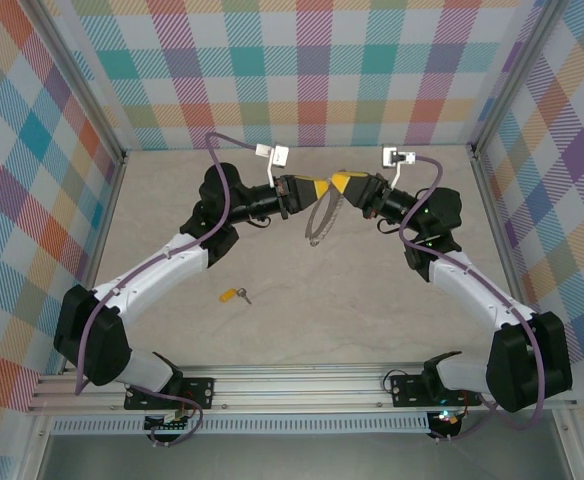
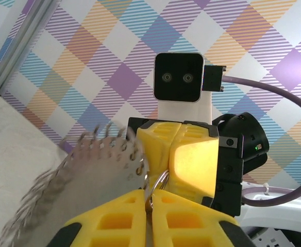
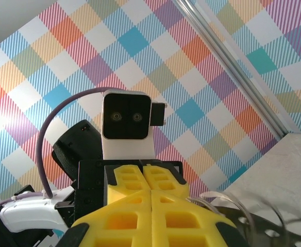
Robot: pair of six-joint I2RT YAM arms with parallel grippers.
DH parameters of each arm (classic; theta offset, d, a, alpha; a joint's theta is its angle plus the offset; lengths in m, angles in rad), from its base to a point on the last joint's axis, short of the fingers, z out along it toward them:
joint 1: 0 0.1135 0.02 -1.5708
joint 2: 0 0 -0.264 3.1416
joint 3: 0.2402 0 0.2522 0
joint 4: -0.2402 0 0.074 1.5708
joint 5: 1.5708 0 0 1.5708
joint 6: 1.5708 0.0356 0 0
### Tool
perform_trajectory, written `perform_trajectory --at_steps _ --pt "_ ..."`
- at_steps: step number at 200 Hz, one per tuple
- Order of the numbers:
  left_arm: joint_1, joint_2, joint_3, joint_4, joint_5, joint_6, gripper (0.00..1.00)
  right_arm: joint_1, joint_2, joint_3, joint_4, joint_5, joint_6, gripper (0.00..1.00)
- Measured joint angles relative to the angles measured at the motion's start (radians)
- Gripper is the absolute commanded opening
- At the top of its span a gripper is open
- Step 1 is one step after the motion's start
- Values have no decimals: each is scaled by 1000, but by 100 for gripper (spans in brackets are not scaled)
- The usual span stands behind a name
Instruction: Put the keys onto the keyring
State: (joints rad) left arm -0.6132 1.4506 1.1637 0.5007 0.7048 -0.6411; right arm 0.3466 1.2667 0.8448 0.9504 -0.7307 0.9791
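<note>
The keyring, a silvery chain loop, hangs in the air under the spot where both yellow-tipped grippers meet nose to nose. My left gripper is shut on its small metal ring, and the chain swings blurred to the left. The ring's upper end reaches the seam of my right gripper, which is shut tip to tip against the left one. In the right wrist view the chain curls out to the right. The key, tiny with a yellow-orange head, lies on the table below the left forearm.
Checked walls enclose the beige table on three sides, with metal posts at the back corners. An aluminium rail carries both arm bases along the near edge. Purple cables loop from each wrist.
</note>
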Motion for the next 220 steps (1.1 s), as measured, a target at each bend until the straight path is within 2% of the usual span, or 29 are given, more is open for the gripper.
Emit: perform_trajectory --at_steps 8,68,70,71,79,84,96,107,132,187,220 --pt "0 0 0 0 1 -1 0 0 0 0 -1 8 0 0" --pt "0 0 0 -2 8 6 0 0 2 0 -20 21 -16 0" --pt "0 0 0 -2 8 7 0 0 2 0 -23 21 -17 3" --pt "0 0 0 -3 7 9 0 0 2 0 -24 20 -18 7" --pt "0 0 0 -12 7 14 0 0 2 0 -29 20 -20 25" --pt "0 0 2 -22 6 22 0 0 2 0 -38 19 -23 32" --pt "-2 0 6 -48 8 43 0 1 2 0 -58 18 -28 42" --pt "-5 0 14 -75 8 67 0 1 -2 0 -86 21 -45 46" --pt "-6 -11 34 -164 8 154 0 -8 -56 -2 -190 24 -85 47" --pt "-6 -45 101 -386 8 384 0 -40 -278 -43 -444 24 -214 47" --pt "-6 -59 118 -470 0 505 0 -45 -312 -60 -558 -2 -283 45"
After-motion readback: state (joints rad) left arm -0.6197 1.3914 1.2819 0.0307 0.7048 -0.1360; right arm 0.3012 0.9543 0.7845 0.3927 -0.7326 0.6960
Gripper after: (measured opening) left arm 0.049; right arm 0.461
